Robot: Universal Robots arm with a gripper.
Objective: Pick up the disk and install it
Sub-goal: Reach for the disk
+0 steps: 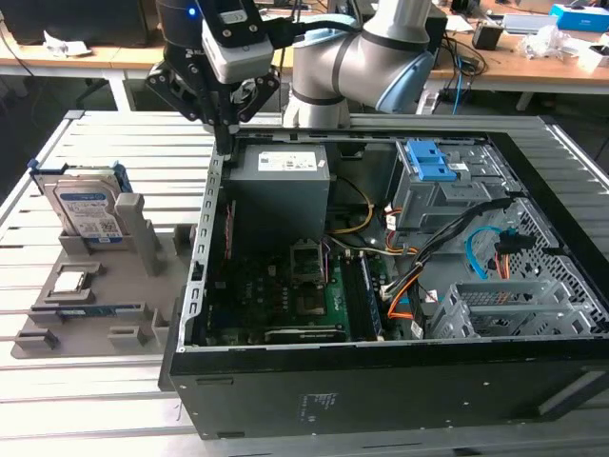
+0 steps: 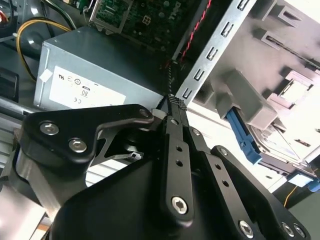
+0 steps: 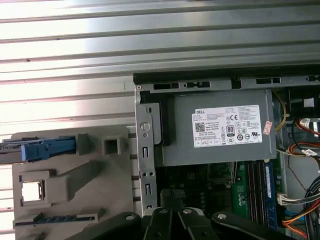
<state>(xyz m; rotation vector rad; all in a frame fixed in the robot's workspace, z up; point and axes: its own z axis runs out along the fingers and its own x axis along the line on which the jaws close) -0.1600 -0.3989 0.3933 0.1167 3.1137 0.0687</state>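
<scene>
Silver, blue-framed disk (image 1: 86,211); grey power supply (image 1: 282,200).

Silver-grey arm (image 1: 352,57) with pale blue joint caps (image 1: 402,90); black pincer (image 1: 225,143) linkages studded with silver screws (image 2: 180,203).

I see a slatted metal table (image 1: 86,409) up front, brightly lit. Wooden desks (image 1: 533,69) stand along the back.

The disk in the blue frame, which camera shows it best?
The exterior view: the disk stands upright in a grey holder, label facing the camera. The first wrist view catches it edge-on; the second wrist view, a blue edge beside the holder.
</scene>
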